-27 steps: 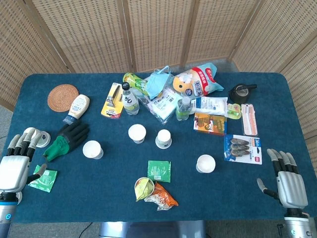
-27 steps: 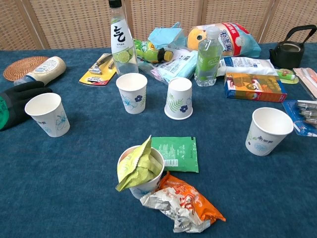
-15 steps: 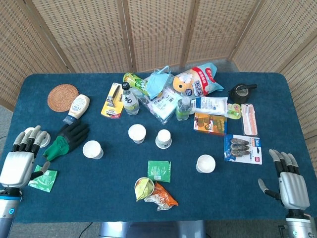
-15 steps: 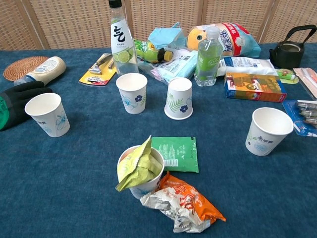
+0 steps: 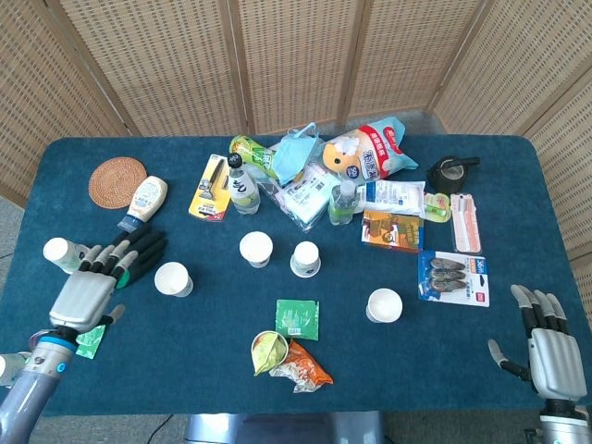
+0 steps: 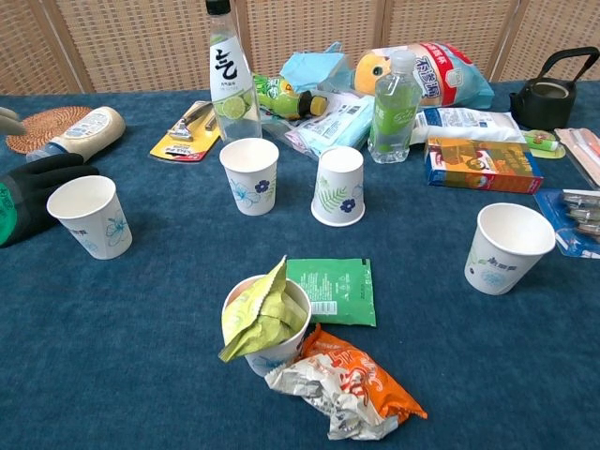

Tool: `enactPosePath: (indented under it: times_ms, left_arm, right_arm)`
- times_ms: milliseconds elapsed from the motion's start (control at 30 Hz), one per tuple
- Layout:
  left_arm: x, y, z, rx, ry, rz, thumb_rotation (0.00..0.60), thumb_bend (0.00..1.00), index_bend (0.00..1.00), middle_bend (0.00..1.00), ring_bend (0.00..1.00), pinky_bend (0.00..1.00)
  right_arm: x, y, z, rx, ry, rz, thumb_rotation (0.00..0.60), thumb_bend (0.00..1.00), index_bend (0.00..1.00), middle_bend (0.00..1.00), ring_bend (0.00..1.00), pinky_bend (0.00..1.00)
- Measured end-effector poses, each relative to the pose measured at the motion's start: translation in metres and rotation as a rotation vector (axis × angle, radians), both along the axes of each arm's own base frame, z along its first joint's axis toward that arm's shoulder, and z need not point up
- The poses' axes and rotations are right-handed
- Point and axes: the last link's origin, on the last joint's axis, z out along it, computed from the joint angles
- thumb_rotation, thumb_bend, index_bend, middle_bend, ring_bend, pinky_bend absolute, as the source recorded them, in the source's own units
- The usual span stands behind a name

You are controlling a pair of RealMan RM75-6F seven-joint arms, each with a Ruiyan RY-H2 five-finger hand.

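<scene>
Black glove (image 5: 139, 248) under left hand (image 5: 85, 294) (fingers spread, holding nothing) | paper cup (image 5: 172, 278) beside | right hand (image 5: 553, 356) open

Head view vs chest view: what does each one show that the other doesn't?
Only the head view shows the whole left robot hand, fingers spread above the black and green glove, a green packet beside its wrist, the right robot hand open near the table's right corner, and a small white cup near the left edge. Only the chest view shows the flower prints on the paper cups. Both show the cup stuffed with a yellow-green wrapper, the orange wrapper beside it, and the flat green sachet.
</scene>
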Motion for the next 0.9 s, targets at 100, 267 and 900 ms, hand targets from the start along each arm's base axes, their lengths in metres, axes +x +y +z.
enactPosePath:
  times_ms: [100, 267, 900]
  left_arm:
    - [0.009, 0.009, -0.014, -0.034, -0.002, -0.012, 0.6, 0.34, 0.07, 0.0, 0.0, 0.0]
    - [0.023, 0.021, -0.032, -0.07, 0.002, -0.041, 0.6, 0.34, 0.1, 0.0, 0.0, 0.0]
    - [0.027, 0.047, -0.064, -0.13, -0.093, 0.012, 0.6, 0.33, 0.28, 0.0, 0.0, 0.03]
  right_arm:
    - [-0.002, 0.001, 0.001, -0.003, -0.002, -0.006, 0.541, 0.35, 0.0, 0.11, 0.0, 0.0]
    - [-0.004, 0.001, 0.002, -0.01, -0.01, -0.01, 0.542, 0.36, 0.0, 0.11, 0.0, 0.0]
    - [-0.01, 0.015, 0.013, -0.049, -0.006, -0.048, 0.54, 0.35, 0.0, 0.12, 0.0, 0.0]
